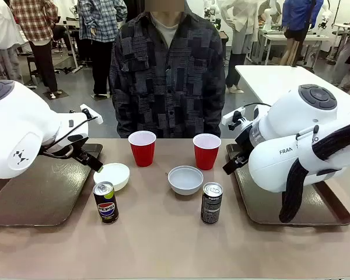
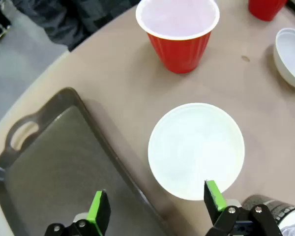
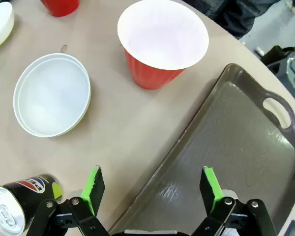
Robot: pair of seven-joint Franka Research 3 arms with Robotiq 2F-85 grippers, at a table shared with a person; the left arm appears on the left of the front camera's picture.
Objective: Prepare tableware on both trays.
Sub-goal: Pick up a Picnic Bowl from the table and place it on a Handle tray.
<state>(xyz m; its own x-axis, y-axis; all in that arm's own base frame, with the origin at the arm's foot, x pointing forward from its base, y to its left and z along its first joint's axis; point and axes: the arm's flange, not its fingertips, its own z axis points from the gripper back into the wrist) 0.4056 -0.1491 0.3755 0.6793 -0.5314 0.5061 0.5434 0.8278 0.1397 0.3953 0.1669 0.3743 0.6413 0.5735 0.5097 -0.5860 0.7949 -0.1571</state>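
Nearest the table's (image 1: 163, 245) front edge stand a black can (image 1: 106, 202) lettered PEPSI and a black can (image 1: 212, 202) (a red-and-blue Pepsi emblem on its side). Behind them, the left bowl (image 1: 112, 175) sits just beside the left tray's (image 1: 41, 195) inner rim and the right bowl (image 1: 185, 179) mid-table. Farther back, the left cup (image 1: 142, 147) and right cup (image 1: 206, 151) stand near the far edge, before a person (image 1: 168, 76). The left gripper (image 2: 155, 199) hangs, jaws apart, over the left tray's inner rim. The right gripper (image 3: 152, 184) hangs, jaws apart, over the right tray's (image 1: 256, 204) inner rim. The right arm (image 1: 297, 140) reads "FRAN".
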